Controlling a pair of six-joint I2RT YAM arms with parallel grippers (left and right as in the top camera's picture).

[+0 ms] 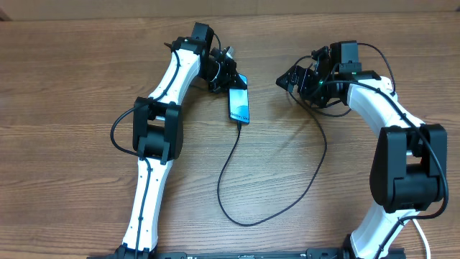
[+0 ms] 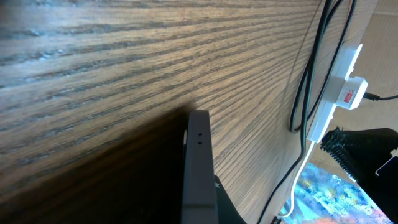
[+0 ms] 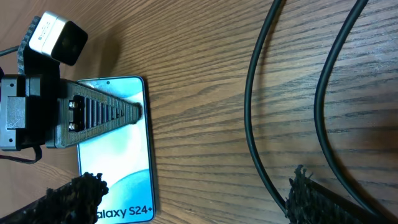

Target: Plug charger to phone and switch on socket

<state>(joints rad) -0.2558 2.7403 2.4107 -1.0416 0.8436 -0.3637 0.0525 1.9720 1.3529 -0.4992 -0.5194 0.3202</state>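
Observation:
The phone [image 1: 240, 108] lies screen up on the wood table; its light blue screen also shows in the right wrist view [image 3: 115, 162]. My left gripper [image 1: 224, 76] is at the phone's top end, with one ribbed finger [image 3: 99, 112] across the screen, shut on the phone [image 2: 199, 162]. The black charger cable [image 1: 230, 160] runs from the phone's near end, loops toward the front and back up under my right arm; two strands show in the right wrist view [image 3: 249, 93]. My right gripper [image 1: 291, 79] [image 3: 193, 205] is open and empty. The white socket strip [image 2: 339, 93] has a white plug with a red label in it; overhead it is hidden.
The strip's white cord [image 2: 300, 180] trails past a blue and orange patterned patch [image 2: 333, 193]. My right arm [image 1: 374, 93] reaches in from the right front and the left arm [image 1: 162, 108] from the left front. The table's far edge [image 1: 287, 16] is just behind both grippers.

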